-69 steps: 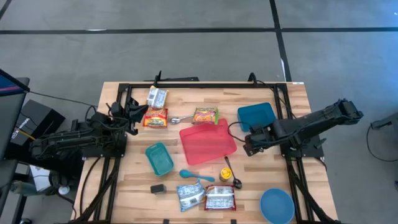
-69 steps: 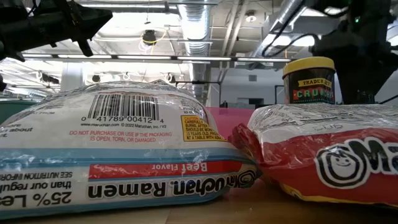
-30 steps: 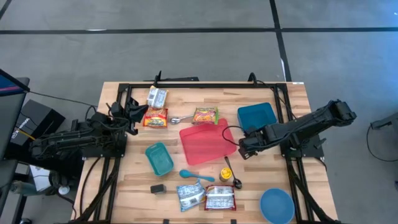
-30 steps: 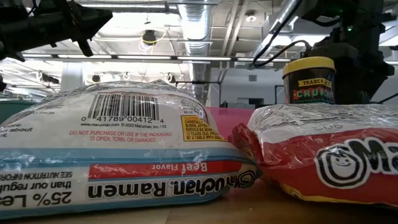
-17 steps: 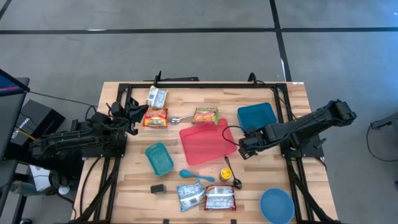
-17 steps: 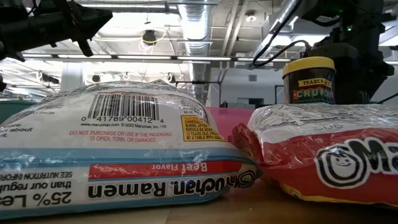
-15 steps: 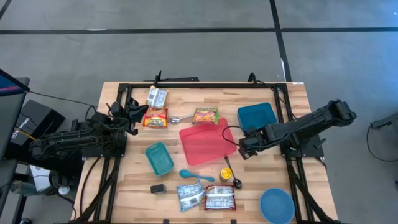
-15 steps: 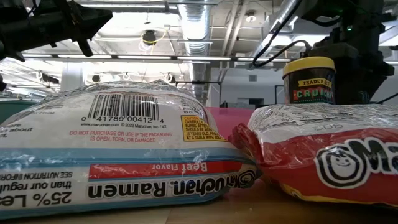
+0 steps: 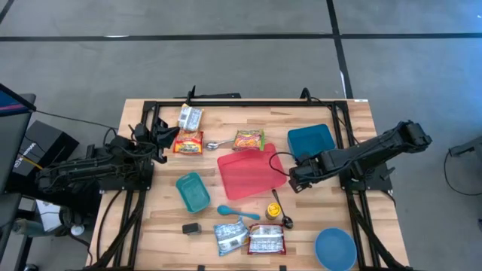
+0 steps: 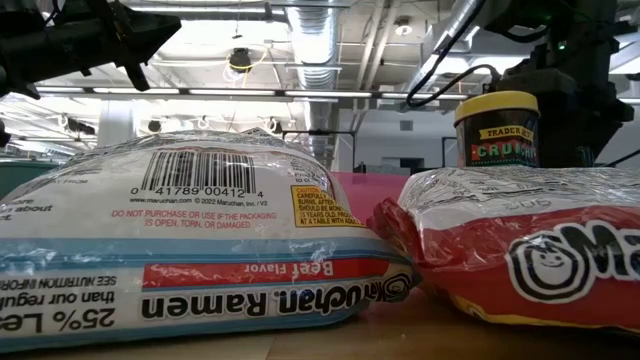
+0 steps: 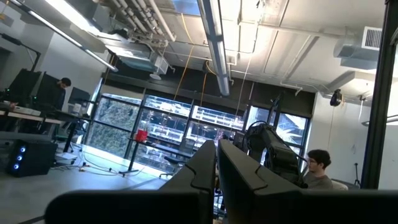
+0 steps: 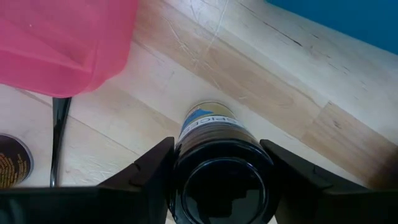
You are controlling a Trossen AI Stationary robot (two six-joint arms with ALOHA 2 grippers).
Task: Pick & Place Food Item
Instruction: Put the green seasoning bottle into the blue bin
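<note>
Your right gripper [image 12: 217, 180] has its jaws clamped on a dark-lidded jar [image 12: 214, 146], standing on the counter [image 12: 280, 93] beside the pink tray [image 12: 62, 43]. Round walls can slip or rotate; avoid knocking the spoon [image 12: 59, 134]. The left gripper [image 9: 162, 135] waits, jaws together.
</note>
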